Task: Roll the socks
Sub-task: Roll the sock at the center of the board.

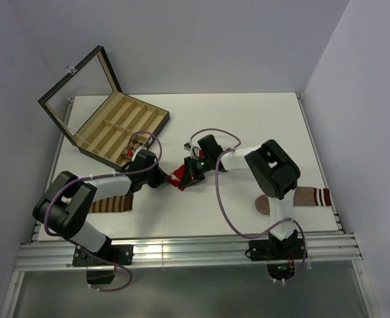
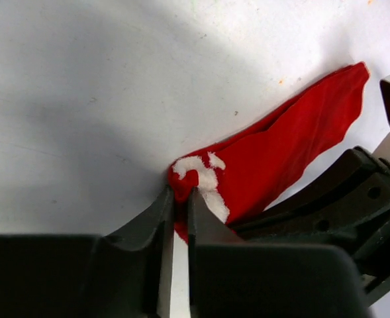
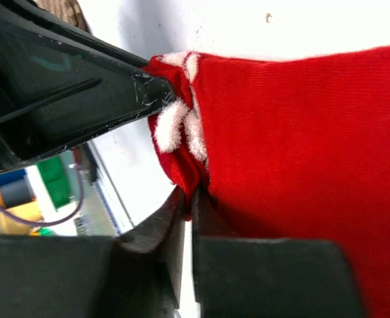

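The red sock (image 1: 179, 177) with white cuff patches lies at the middle of the table, stretched between both grippers. My left gripper (image 2: 181, 195) is shut on a pinch of its red-and-white cuff edge. In the right wrist view my right gripper (image 3: 188, 199) is shut on a fold of the same red sock (image 3: 300, 132), right beside the left gripper's tips. From above, the left gripper (image 1: 170, 177) and right gripper (image 1: 187, 175) meet tip to tip over the sock. A tan-and-brown patterned sock (image 1: 136, 143) shows partly behind the left wrist, near the box.
An open compartment box (image 1: 115, 126) with its glass lid raised stands at the back left. A brown-and-cream striped sock (image 1: 112, 204) lies under the left arm. A tan-brown sock (image 1: 307, 197) with a striped cuff lies at the right, behind the right arm.
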You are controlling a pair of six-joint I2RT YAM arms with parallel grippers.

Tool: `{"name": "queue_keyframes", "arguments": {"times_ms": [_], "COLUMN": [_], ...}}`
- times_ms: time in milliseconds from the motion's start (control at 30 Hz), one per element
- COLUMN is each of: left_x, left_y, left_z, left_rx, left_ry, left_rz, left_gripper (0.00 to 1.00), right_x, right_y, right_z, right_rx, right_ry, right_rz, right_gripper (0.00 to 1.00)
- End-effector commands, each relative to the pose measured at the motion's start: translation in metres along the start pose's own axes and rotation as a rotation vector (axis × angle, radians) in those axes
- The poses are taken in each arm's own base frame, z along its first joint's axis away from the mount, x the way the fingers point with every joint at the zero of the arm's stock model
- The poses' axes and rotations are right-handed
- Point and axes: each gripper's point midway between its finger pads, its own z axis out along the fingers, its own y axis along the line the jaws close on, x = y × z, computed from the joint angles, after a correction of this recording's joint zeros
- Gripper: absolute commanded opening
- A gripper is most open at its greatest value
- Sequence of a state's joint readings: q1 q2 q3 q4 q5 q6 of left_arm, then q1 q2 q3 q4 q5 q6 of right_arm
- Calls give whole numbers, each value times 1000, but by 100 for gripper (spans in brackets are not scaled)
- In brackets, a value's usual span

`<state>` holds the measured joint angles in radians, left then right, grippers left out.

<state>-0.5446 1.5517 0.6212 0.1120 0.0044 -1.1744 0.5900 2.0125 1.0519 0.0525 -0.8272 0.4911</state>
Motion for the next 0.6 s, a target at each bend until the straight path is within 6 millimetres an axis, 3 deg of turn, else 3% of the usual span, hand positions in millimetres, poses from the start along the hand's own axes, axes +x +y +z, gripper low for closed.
{"name": "queue_keyframes", "arguments": {"times_ms": [0, 33, 167, 233, 367, 500, 567], "left_x": [4, 5, 6, 1, -2, -2, -2], "left_y": [4, 3, 1, 2, -6, -6, -8], "left_z": [2, 1, -1, -1, -3, -5, -5], "left_rx": [-26, -29, -43, -56, -39, -48, -45], "left_ry": [18, 22, 33, 7, -2, 4, 4], "left_rz": [25, 39, 76, 92, 103, 115, 115], "left_gripper": [6, 1, 0, 0, 0, 0, 0], "right_x": [1, -2, -17, -22, -36, -40, -33], "right_y": [-17, -18, 3, 7, 35, 53, 61], "right_z": [-11, -11, -25, -31, -45, -43, -32], "right_rx": [147, 180, 287, 353, 446, 476, 463], "right_ry": [-39, -55, -160, -223, -377, -441, -424], "right_rz": [-69, -97, -272, -356, -530, -689, -741], "right_gripper": [12, 15, 42, 45, 48, 48, 47]}}
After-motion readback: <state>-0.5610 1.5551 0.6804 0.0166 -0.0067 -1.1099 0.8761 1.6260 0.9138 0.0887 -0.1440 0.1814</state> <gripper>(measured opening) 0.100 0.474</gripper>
